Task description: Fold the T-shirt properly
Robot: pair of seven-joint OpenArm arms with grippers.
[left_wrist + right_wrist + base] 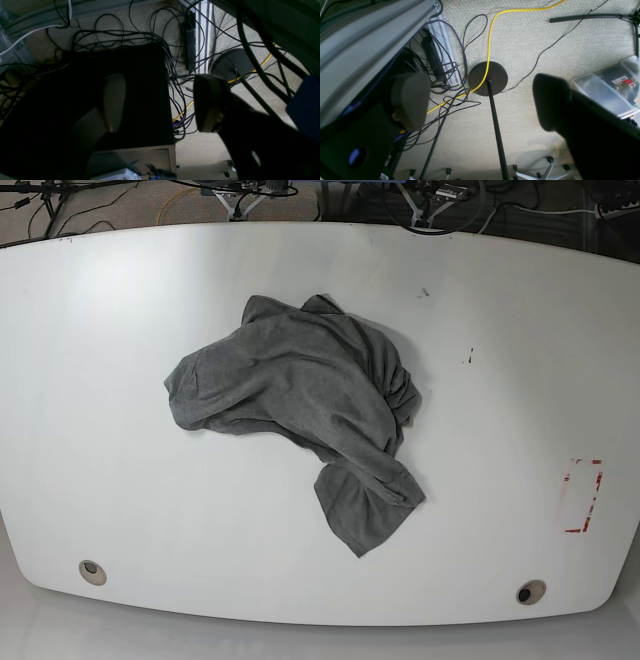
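The grey T-shirt (pixel 300 395) lies crumpled in a heap at the middle of the white table (pixel 120 480), with one flap reaching toward the front. Both grippers show at the top edge of the base view. My left gripper (pixel 160 102) is open and empty, seen in the left wrist view over the floor and a dark box. My right gripper (pixel 480 100) is open and empty, seen in the right wrist view over the carpet. Neither wrist view shows the shirt.
A red-and-white marking (pixel 583 495) sits near the table's right edge. Two round holes (pixel 92 572) are near the front corners. Below the arms are tangled cables (pixel 150 42), a yellow cable (pixel 490 37), a round stand base (pixel 488 78) and a clear bin (pixel 607 95).
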